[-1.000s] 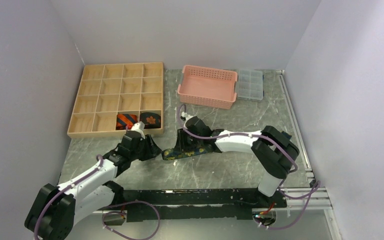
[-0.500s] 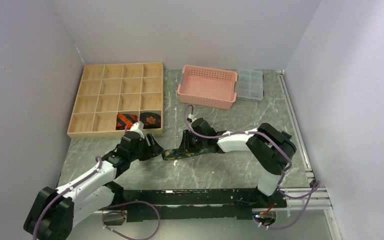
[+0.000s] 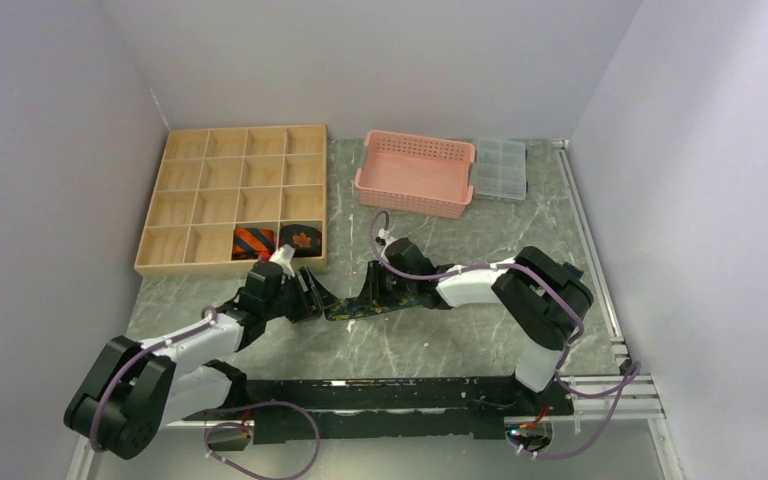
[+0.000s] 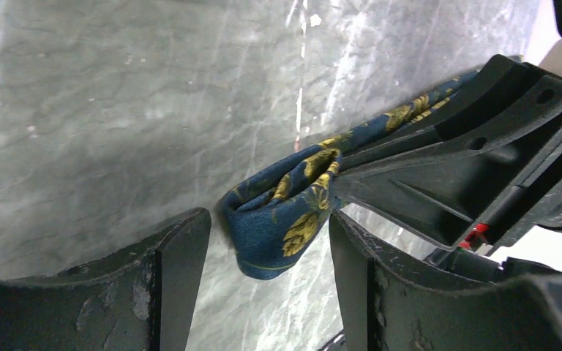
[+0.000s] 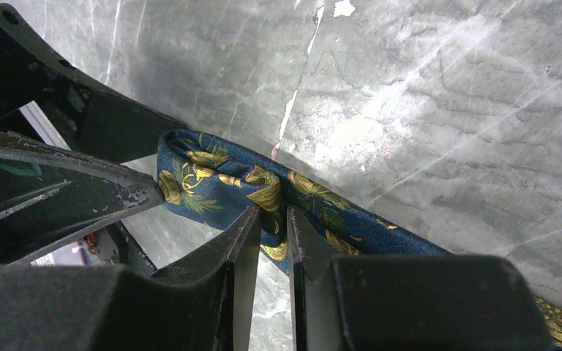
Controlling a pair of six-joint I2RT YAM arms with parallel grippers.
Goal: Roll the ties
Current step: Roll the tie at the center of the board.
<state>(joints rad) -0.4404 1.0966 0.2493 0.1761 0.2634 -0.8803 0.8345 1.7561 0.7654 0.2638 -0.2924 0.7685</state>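
Your left tool [image 4: 263, 228] gapes wide, straddling folded end of silky blue floral tie [image 4: 287, 212] on marbled grey desk [image 4: 117, 110]. Your right tool [image 5: 271, 219] pinches it; remaining length hidden behind tool.

A grey-green marbled worktop [image 3: 460, 340] with pale veins spreads beneath and around the left pincer [image 3: 320, 298] and right pincer [image 3: 368, 297]. Plain pale lilac walls [image 3: 380, 60] rise beyond the pincers and out to either side, boxing in the worktop. The light is soft and even, leaving whitish glare on the stone just past the pincers.
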